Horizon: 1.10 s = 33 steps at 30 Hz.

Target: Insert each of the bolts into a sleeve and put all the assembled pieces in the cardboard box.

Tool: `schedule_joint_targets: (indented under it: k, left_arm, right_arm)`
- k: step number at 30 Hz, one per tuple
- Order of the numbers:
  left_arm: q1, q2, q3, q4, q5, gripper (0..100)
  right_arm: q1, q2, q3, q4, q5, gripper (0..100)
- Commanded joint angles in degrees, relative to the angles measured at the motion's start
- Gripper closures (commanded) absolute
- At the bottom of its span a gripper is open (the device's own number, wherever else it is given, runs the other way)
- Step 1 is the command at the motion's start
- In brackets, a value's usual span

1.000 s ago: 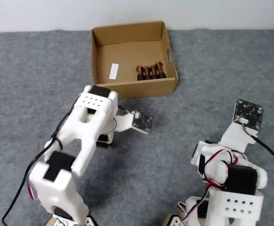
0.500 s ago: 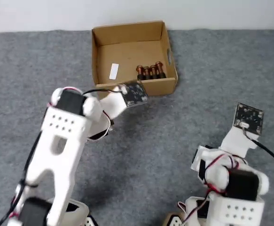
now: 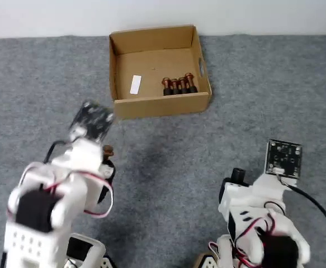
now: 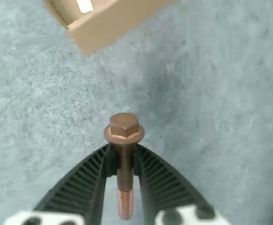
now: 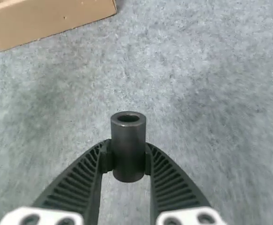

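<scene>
Left gripper (image 4: 122, 152) is clamped on the shank of a copper hex-head bolt (image 4: 123, 131), and the right gripper (image 5: 128, 152) is clamped on a dark cylindrical metal sleeve (image 5: 128, 133). Both are over the grey worktop (image 3: 235, 100), near the open brown cardboard box (image 3: 163, 105), where four assembled pieces (image 3: 178, 85) lie in a row.

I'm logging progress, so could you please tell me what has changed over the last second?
The left arm rose higher over the worktop, left gripper shut on a bolt. The right arm drew back slightly, right gripper holding a sleeve. The box and four assembled pieces inside stayed put.
</scene>
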<state>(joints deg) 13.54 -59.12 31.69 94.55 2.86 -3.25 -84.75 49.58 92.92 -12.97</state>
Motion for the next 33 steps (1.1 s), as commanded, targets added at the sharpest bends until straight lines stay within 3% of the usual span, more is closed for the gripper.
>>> schedule_joint_targets:
  k: [1,5,13,19,24,33]
  left_arm:
    - [-0.44,-11.87,6.02,-7.74,7.65,100]
    - [-0.44,-23.74,14.37,-17.14,12.13,100]
    - [-0.44,-41.41,29.05,-32.97,13.19,100]
    - [0.00,-45.10,31.96,-34.37,14.33,100]
    - [0.35,-44.92,32.22,-40.62,25.93,100]
    - [10.81,-44.92,33.89,-43.78,32.97,99]
  right_arm:
    - [-0.66,-0.40,1.32,-4.97,0.62,99.1]
    - [-1.71,-0.40,3.69,-8.92,0.62,99.1]
    - [-15.96,-0.48,7.38,-13.67,0.35,99.1]
    - [-23.96,-0.48,13.10,-23.60,0.35,99.1]
    - [-30.37,-0.48,18.37,-33.98,0.62,99.1]
    - [-42.15,-0.40,21.01,-40.57,3.08,99.0]
